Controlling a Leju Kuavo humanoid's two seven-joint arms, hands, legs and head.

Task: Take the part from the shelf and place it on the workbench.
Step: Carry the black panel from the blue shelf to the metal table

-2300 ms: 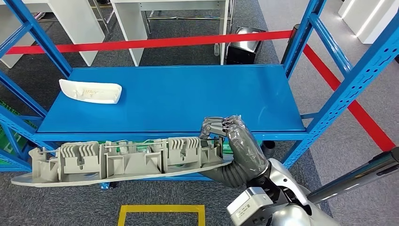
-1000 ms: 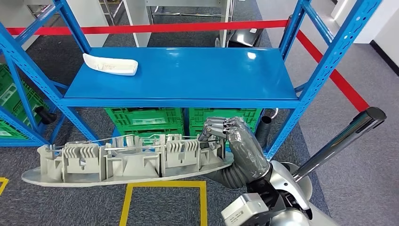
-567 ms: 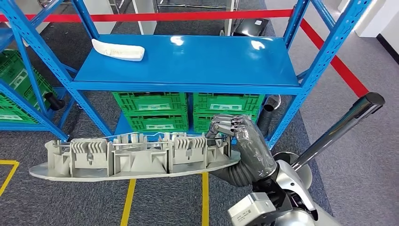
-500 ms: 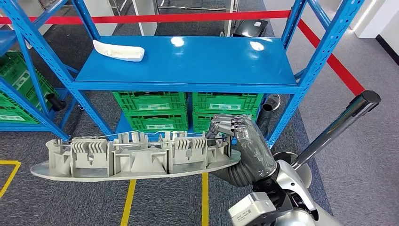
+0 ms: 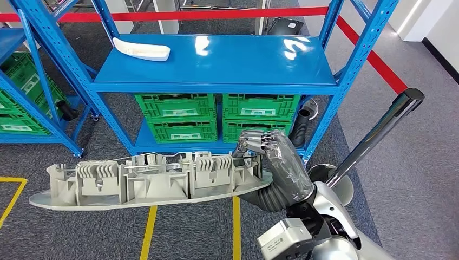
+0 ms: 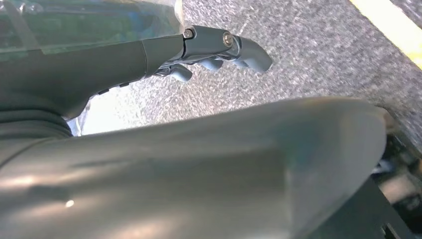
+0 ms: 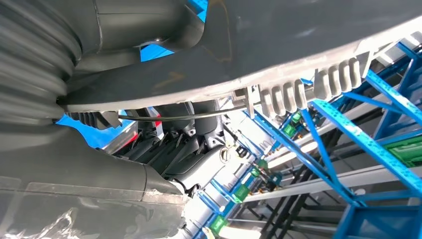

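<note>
A long grey plastic part with ribbed pockets hangs level in front of me, above the carpet. My right hand grips its right end, fingers curled over the top edge. The right wrist view shows the part's underside and its ribs against the blue racking, with dark fingers below it. My left hand hangs over the grey carpet with its fingers loosely apart and nothing in them. The blue shelf stands ahead, beyond the part.
A white moulded part lies at the shelf's back left. Green crates sit on the lower level, with a black hose beside them. Another blue rack stands left. Yellow floor lines run below the part. A silver tube slants at right.
The whole view has shifted: the shelf now lies farther off and higher in the picture, and the green crates have come into sight. My right hand has kept its grip on the part.
</note>
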